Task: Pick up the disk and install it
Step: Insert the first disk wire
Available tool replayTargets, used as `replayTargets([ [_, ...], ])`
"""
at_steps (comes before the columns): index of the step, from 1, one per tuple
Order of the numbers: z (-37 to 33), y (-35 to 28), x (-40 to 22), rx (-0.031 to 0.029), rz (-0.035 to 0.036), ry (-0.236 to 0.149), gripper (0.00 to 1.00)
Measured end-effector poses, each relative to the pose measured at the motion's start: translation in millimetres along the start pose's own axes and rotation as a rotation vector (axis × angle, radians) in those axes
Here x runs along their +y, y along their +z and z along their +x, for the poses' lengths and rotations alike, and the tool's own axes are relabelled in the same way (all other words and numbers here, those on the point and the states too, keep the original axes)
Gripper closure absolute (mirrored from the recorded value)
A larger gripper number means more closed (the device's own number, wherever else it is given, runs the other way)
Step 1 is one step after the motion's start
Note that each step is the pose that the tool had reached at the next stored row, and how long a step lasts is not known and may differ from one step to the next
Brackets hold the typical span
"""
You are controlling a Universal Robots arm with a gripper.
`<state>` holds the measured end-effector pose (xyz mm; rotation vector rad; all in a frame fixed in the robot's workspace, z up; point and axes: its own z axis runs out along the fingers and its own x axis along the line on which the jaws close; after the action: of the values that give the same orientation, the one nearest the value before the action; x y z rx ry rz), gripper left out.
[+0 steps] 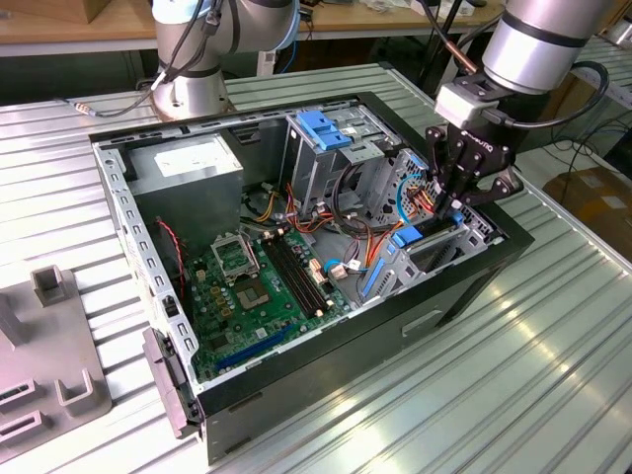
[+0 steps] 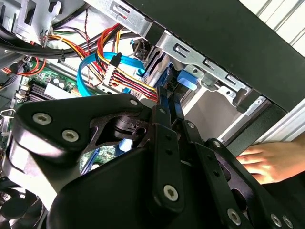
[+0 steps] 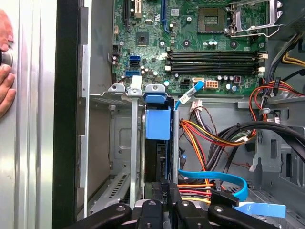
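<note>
The tool (image 1: 456,202), closed on the disk (image 3: 157,125), holds it edge-on in the bay (image 1: 449,249) at the case (image 1: 474,286) front: the install step. Seating it likely calls for a straight push. A hand (image 2: 267,162) rests beside the case.

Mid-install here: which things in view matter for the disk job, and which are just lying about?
Belongs to the job:
the disk, upright in its bay
the gripper, fingers closed at the disk's edge
the drive bay

Just there:
grey fixture on the table
motherboard
a hand beside the case
</note>
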<state>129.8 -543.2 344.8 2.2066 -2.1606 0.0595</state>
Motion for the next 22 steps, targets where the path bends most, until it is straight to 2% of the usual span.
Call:
replayTargets([
  [2,0.0,0.0,0.0,-0.0003,0.0,0.0,0.83],
  [4,0.0,-0.5,0.0,-0.0038,0.0001,0.0,0.83],
  [13,0.1,-1.3,0.0,-0.0033,-0.0001,0.002,0.83],
  [22,-0.1,0.8,0.0,-0.0035,-0.0001,0.003,0.83],
])
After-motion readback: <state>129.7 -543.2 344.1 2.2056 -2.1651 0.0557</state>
